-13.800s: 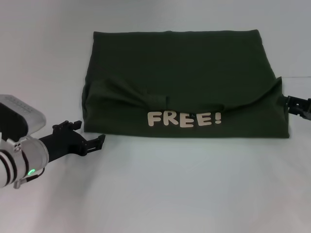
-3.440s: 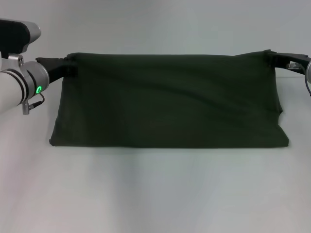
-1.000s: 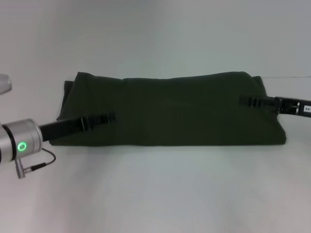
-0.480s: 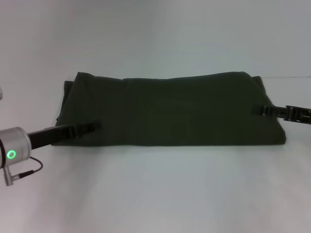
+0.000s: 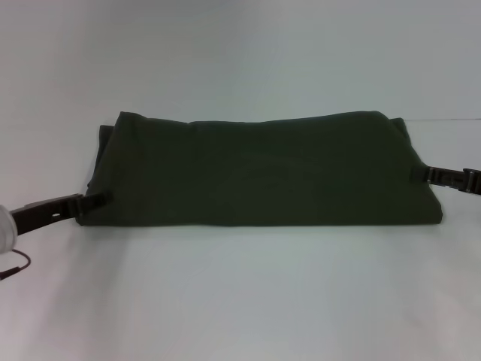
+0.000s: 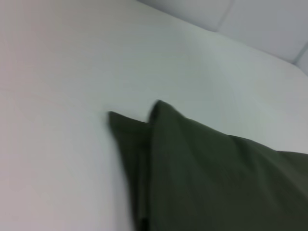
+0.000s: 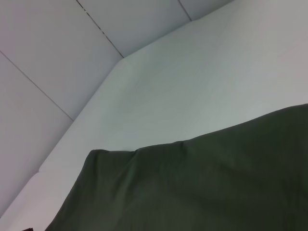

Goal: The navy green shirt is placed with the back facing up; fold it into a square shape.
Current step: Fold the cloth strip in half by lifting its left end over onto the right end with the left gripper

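Observation:
The navy green shirt (image 5: 263, 169) lies flat on the white table as a wide folded band, plain side up, with no lettering showing. My left gripper (image 5: 96, 200) sits low at the shirt's near left corner, its tip at the cloth edge. At the shirt's right edge my right gripper (image 5: 422, 174) is higher, its tip just at the fold. The left wrist view shows a layered corner of the shirt (image 6: 216, 178). A rounded folded edge of the shirt (image 7: 202, 187) fills the lower part of the right wrist view.
The white table (image 5: 240, 301) stretches in front of and behind the shirt. Pale wall panels (image 7: 72, 57) rise beyond the table's far edge.
Both grippers have moved outward over the shirt to its left and right edges. The shirt has kept its folded shape and place.

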Motion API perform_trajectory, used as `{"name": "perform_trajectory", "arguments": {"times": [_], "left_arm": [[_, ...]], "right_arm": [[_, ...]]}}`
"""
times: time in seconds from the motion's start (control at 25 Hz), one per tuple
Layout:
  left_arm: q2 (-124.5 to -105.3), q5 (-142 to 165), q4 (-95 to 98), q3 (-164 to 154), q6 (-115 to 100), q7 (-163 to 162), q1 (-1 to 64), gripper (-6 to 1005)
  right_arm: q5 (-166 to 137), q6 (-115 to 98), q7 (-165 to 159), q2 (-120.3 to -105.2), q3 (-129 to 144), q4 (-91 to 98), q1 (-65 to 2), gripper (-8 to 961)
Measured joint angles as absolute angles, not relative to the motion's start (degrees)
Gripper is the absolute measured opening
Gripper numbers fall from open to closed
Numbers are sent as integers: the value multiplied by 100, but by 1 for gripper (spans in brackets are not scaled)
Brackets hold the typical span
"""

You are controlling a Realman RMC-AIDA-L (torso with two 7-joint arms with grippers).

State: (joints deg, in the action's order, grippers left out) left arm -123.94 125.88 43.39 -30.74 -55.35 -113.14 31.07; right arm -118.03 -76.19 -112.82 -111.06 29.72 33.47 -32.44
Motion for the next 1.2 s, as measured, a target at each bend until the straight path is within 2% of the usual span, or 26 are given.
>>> {"name": "perform_trajectory", "arguments": {"times": [0.52,1.2], "left_arm": [[-12410,12627,3912,-3079,-5033,-11023,3105,756],[-12406,12630,3890,-3087,-4802,-10964,3120,595]], "right_arm": [[-11816,-7530,-11319,-11116,2970,3348,-3266,732],[-11813,-7486,-11329,-11142,2970,3348,-3243,731]]}}
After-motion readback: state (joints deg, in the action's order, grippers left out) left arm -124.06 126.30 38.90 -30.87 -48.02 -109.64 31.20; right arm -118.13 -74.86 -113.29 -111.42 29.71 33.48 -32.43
